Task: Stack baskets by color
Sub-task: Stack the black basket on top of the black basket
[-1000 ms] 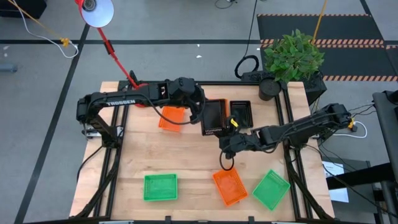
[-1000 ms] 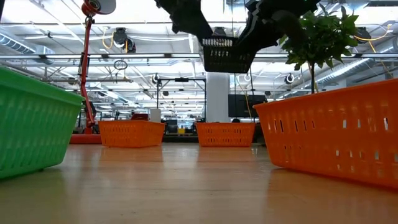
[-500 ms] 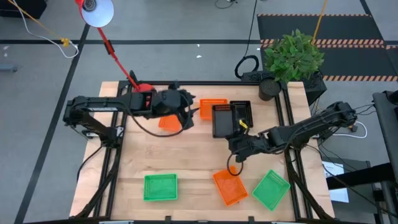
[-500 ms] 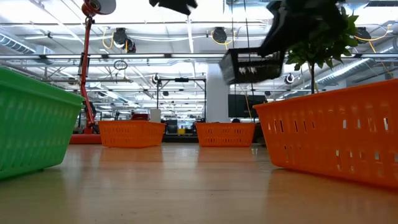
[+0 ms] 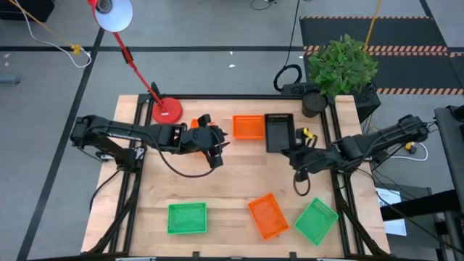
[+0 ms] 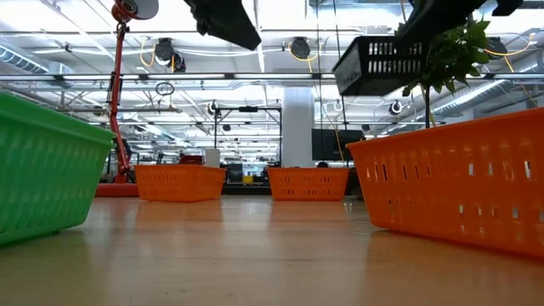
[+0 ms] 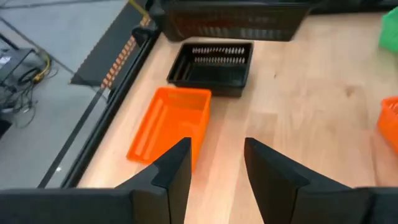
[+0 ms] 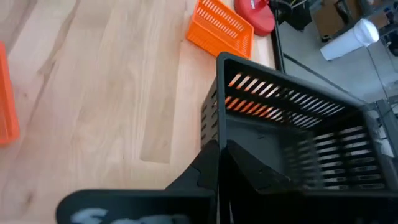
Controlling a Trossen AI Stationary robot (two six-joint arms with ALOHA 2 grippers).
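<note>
My right gripper (image 5: 293, 153) is shut on a black basket (image 5: 279, 133) and holds it in the air, high in the low view (image 6: 378, 64). Under it, a second black basket (image 7: 214, 62) rests on the table. An orange basket (image 5: 249, 127) stands on its base just left of them. Another orange basket (image 6: 180, 181) sits mostly hidden under my left arm. My left gripper (image 7: 214, 146) hangs open over the table left of the orange basket, with nothing between its fingers. My right gripper pinches the black basket's wall (image 8: 216, 134) near a corner at its near end, one finger inside and one outside. The fingers slant down at it from the table's near right. The basket is lifted clear and nearly level, its open side up.
Along the near edge stand a green basket (image 5: 187, 217), an orange one (image 5: 267, 216) and a second green one (image 5: 316, 221). A red lamp base (image 5: 167, 112) sits at the far left. A potted plant (image 5: 341, 65) stands beyond the far right corner.
My left gripper has come away from the black basket and drawn back toward the table's left edge. My right gripper has carried the basket up and toward the right, over the other black basket. The orange basket beside them has come into view.
</note>
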